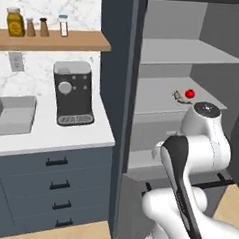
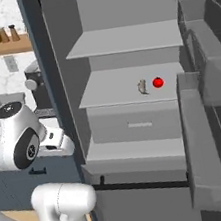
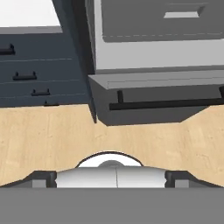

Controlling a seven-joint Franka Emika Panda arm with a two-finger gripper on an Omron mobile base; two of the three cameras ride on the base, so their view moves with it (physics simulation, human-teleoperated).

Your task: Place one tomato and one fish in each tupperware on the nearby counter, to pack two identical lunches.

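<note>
Glossy red tomato (image 1: pixel 190 94) beside a mottled grey-beige fish (image 1: pixel 177 96) on a grey shelf (image 2: pixel 129 87). White desk (image 1: pixel 55 135) over dark blue-grey drawers; light grey tupperware (image 1: pixel 12 115); black coffee machine (image 1: pixel 73 92).

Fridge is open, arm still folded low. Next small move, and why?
Probably raise the hand toward the middle fridge shelf: the tomato and a fish lie there side by side, untouched, while the hand camera looks down at floor and the fridge's bottom drawer.
</note>
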